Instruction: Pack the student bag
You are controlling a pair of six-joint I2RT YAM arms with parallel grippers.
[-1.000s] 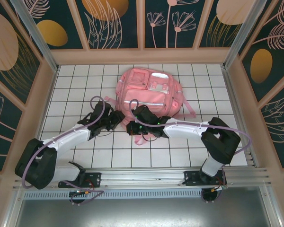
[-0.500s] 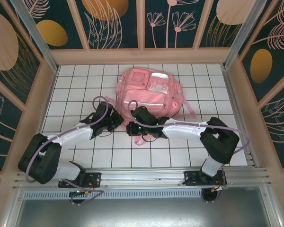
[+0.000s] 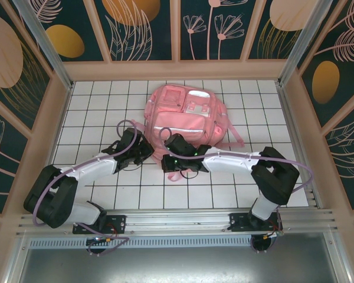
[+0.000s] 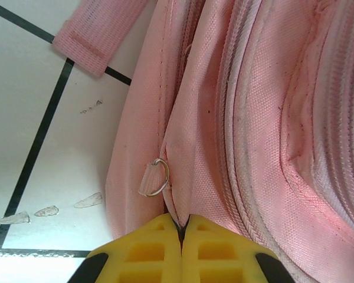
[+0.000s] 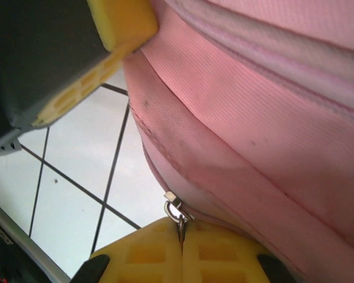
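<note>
The student bag (image 3: 186, 115) is a large soft backpack of pink fabric. It lies flat, front side up, in the far middle part of the white tiled table (image 3: 94, 100). Its front pockets (image 3: 192, 101), which carry white patches, are at the far end, and a pale strip (image 3: 186, 131) crosses the front nearer to us. Pink straps (image 3: 176, 172) come out at the near end and at the right side. From close, the left wrist view shows ribbed seams, a small metal ring (image 4: 158, 177) on a pink fabric loop at the side seam, and one flat strap end (image 4: 94, 41) lying on the tiles. The right wrist view shows a small metal zipper pull (image 5: 174, 206) at the bag's edge
</note>
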